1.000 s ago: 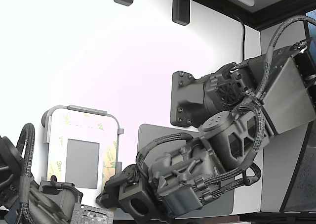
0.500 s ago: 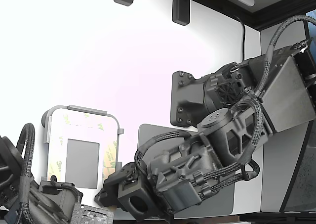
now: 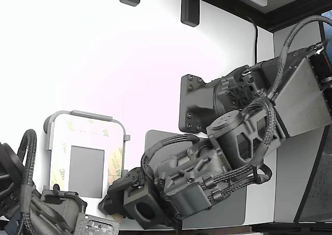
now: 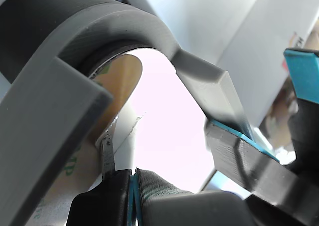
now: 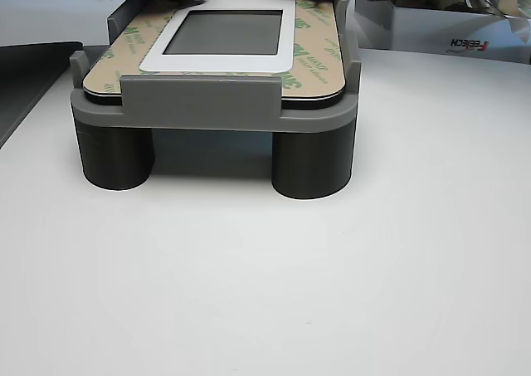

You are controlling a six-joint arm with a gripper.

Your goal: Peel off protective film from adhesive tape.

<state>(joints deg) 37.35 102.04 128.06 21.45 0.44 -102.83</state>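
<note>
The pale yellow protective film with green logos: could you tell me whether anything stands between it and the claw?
Nothing visible does. In the wrist view the claw sits right at the curled corner of the pale yellow protective film, beside the grey plastic fixture rim. Whether the black claw pads actually pinch the film cannot be told.

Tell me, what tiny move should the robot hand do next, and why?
Probably a slow pull back along the strip. In the wrist view the gripper looks shut on a lifted corner of the protective film, while the rest of that strip seems to lie flat inside the grey fixture rim.
</note>
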